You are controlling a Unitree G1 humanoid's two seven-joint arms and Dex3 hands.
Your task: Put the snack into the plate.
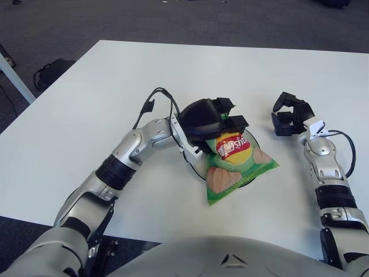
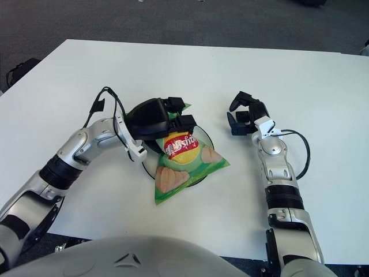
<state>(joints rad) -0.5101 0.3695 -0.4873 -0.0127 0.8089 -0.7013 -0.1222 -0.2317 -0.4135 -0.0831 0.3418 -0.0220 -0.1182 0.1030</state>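
One hand does the work: the left hand point(image 1: 214, 118) has its fingers closed on the top edge of the snack bag point(image 1: 233, 163), at about 11 o'clock of the bag. The bag lies across the plate point(image 1: 192, 163), and its lower corner hangs over the rim at 6 o'clock onto the table point(image 1: 115, 81). I judge this is the placing step, nearly finished; the next move asks for opening the fingers and lifting away without dragging the bag. The right hand point(image 1: 291, 114) shows at 3 o'clock of the plate, apart from it, fingers curled and holding nothing. The right eye view shows more of the plate's far rim beside the bag; the left eye view shows more of the near-left rim.
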